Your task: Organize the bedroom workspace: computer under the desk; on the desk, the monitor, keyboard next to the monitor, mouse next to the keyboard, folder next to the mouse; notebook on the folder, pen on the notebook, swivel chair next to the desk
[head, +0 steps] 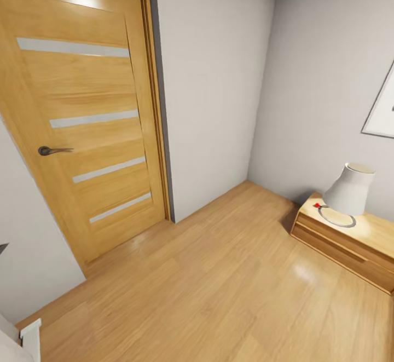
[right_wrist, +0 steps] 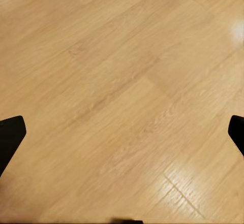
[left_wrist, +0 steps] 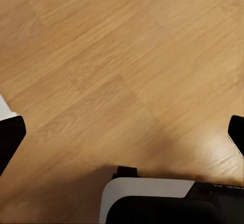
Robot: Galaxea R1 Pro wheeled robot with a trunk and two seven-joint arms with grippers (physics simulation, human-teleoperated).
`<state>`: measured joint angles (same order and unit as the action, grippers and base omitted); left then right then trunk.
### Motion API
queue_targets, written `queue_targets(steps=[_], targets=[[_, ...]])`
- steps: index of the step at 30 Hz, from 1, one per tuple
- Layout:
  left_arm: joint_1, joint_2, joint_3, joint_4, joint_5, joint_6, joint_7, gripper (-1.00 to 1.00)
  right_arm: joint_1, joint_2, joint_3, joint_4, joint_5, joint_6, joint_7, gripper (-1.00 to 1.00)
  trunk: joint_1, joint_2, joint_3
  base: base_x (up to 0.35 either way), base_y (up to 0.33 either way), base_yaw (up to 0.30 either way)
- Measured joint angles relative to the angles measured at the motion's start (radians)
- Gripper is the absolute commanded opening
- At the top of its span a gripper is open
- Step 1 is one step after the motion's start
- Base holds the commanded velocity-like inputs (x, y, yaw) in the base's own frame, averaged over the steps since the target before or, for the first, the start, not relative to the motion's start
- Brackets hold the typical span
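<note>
Above glossy wood-plank floor (right_wrist: 122, 82), both claws (left_wrist: 122, 132) (right_wrist: 122, 132) seemingly spread apart, empty.

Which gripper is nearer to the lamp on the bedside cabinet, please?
Probably the right: the lamp stands on the robot's right side. The right gripper and the left gripper both hang open above wooden floor, away from it.

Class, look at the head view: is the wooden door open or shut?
Shut. The door sits flush in its frame, with no gap showing and the handle level.
</note>
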<state>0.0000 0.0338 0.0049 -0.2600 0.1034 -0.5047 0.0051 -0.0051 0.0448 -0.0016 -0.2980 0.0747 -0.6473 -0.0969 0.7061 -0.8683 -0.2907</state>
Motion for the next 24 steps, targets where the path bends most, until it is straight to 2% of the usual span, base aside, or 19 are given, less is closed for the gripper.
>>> queue_targets(steps=[24], targets=[[0.000, 0.000, 0.000, 0.000, -0.002, -0.001, 0.000, 1.00, 0.000, -0.001, 0.000, -0.001, 0.000, 0.001, 0.001, 1.00, 0.000, 0.000, 0.000, 0.325, -0.070, 0.000]])
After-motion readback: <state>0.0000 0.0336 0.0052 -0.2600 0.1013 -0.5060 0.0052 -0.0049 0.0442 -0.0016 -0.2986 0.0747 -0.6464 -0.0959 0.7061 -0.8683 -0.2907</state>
